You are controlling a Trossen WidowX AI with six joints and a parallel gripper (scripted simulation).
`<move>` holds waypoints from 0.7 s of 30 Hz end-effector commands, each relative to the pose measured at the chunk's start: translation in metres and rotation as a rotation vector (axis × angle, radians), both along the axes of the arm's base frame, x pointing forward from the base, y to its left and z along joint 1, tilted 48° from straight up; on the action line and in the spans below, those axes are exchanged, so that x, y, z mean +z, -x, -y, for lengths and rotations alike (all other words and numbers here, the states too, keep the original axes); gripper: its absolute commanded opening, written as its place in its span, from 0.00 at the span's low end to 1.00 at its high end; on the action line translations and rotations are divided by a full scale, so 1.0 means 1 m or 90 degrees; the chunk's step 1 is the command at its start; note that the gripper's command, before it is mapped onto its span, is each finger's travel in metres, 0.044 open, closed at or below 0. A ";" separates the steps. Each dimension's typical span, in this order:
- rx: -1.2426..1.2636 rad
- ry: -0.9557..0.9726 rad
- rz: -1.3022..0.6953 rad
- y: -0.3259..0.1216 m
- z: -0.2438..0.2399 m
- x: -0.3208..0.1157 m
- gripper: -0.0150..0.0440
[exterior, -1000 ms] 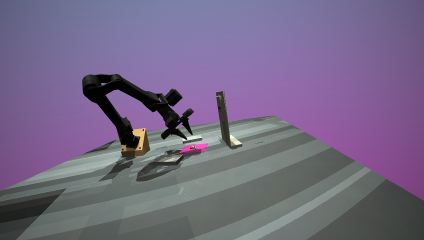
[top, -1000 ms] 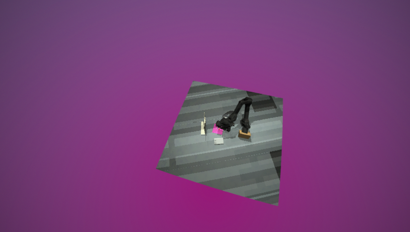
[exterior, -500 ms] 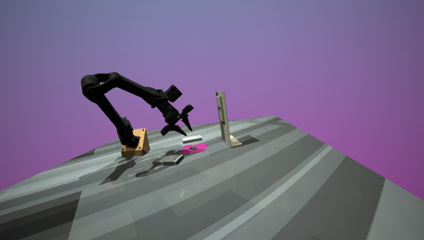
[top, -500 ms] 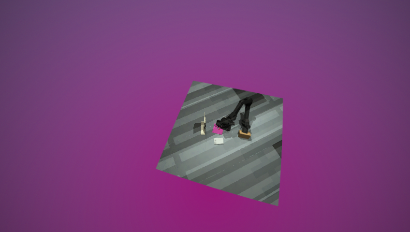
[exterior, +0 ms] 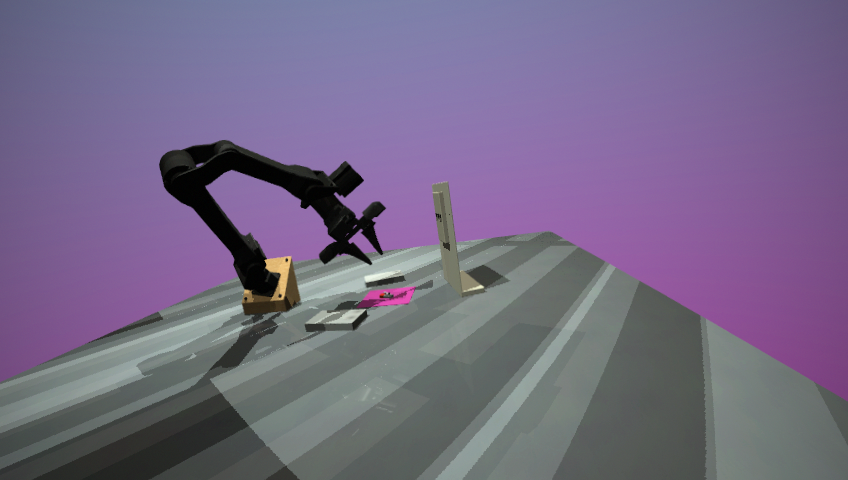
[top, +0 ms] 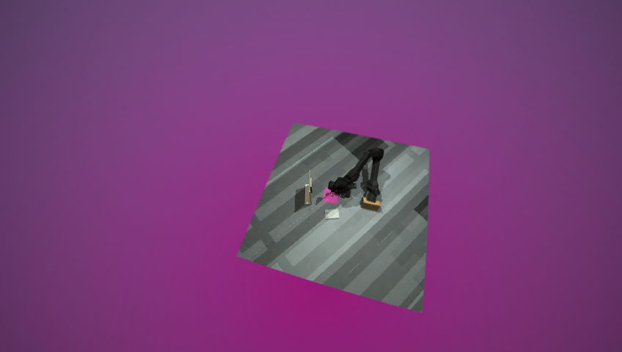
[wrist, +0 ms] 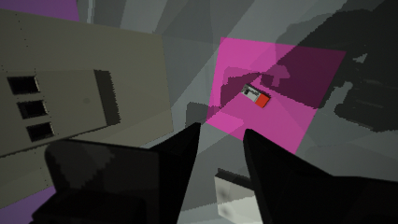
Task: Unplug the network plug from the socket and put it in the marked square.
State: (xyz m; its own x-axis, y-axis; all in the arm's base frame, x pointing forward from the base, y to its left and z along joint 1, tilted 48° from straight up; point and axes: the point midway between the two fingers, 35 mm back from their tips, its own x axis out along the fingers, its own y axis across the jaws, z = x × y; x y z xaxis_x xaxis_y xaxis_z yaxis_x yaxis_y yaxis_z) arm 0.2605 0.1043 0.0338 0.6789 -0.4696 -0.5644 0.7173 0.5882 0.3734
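The plug (exterior: 386, 295) (wrist: 256, 95), grey with a red end, lies on the table inside the pink marked square (exterior: 370, 301) (wrist: 299, 133), well within its edges. The square also shows in the top view (top: 326, 199). My gripper (exterior: 376, 259) (wrist: 221, 132) is open and empty. It hangs above the table, clear of the plug, and touches nothing. The upright panel (top: 308, 193) (exterior: 454, 255) (wrist: 145, 89) stands beyond the square. The wrist view shows several dark socket openings in it, with no plug in those that show.
A pale flat block (top: 331, 214) (exterior: 383, 277) (wrist: 235, 201) lies beside the square. Another pale flat block (exterior: 336, 320) lies on the other side, in the exterior view. The arm's wooden base (top: 370, 204) (exterior: 290, 284) stands on the side away from the panel.
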 end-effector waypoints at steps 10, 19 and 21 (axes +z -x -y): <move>0.000 -0.004 0.009 0.003 -0.013 0.015 0.52; 0.000 -0.003 0.011 0.006 -0.020 0.025 0.52; 0.001 0.003 0.003 0.007 -0.016 0.020 0.52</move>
State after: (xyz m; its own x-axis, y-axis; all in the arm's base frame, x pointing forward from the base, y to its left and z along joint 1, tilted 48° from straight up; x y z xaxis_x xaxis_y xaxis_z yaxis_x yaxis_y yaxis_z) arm 0.2532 0.1208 0.0540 0.6829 -0.4705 -0.5588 0.7141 0.5911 0.3750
